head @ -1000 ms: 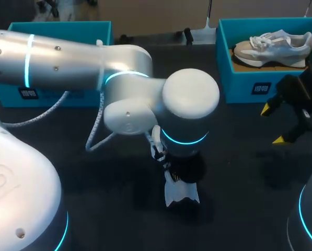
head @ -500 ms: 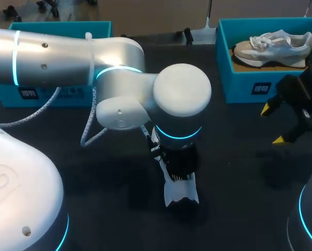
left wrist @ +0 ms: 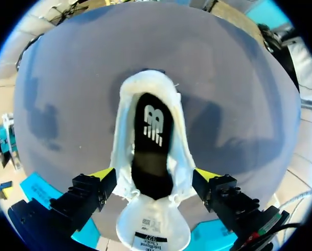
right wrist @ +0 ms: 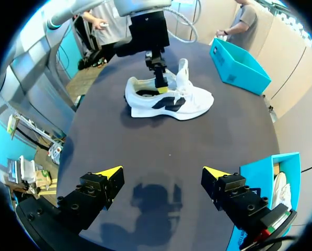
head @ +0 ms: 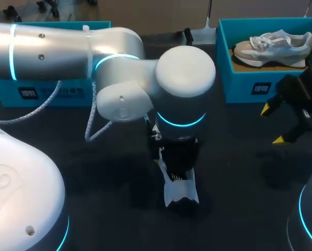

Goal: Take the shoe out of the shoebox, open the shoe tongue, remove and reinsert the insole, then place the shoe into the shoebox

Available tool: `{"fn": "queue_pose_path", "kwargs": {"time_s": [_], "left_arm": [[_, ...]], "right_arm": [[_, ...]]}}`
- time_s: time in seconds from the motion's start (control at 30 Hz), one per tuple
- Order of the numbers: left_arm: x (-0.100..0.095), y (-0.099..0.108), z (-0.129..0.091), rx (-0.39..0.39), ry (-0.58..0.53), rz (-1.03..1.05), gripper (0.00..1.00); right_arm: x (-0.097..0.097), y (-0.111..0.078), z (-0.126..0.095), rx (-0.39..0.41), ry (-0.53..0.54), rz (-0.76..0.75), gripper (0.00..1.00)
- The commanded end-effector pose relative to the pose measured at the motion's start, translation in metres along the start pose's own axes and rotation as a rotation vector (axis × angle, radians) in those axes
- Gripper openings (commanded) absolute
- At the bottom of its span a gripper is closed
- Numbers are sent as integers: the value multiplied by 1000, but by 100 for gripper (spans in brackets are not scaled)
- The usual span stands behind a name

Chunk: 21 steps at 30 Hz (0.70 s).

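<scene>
Hiding much of the shoe [head: 180, 194] from above, left gripper [left wrist: 154, 174] splayed astride it; right gripper [right wrist: 162, 172] splayed, empty.

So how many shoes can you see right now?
2. One shoe stands on the table beneath the left gripper; the other shoe lies in the right-hand shoebox. The left-hand shoebox is mostly hidden by my left arm.
</scene>
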State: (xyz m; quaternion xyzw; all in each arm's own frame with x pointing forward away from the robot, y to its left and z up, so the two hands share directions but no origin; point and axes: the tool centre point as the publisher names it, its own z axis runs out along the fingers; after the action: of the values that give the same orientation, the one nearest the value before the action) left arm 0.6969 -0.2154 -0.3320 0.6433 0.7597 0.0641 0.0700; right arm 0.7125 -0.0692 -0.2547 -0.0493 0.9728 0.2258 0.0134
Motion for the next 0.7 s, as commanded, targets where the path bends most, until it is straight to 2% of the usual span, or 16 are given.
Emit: {"fn": "queue_pose_path", "kwargs": {"time_s": [0.03, 0.3, 0.7], "left_arm": [[4, 7, 2, 6, 11, 28, 100], [2, 8, 9, -5, 23, 28, 100], [-6, 7, 4, 1, 0, 35, 100]], "right_arm": [[1, 0, 0, 2, 0, 0, 100], [1, 0, 0, 2, 0, 0, 100], [1, 0, 0, 2, 0, 0, 100]]}}
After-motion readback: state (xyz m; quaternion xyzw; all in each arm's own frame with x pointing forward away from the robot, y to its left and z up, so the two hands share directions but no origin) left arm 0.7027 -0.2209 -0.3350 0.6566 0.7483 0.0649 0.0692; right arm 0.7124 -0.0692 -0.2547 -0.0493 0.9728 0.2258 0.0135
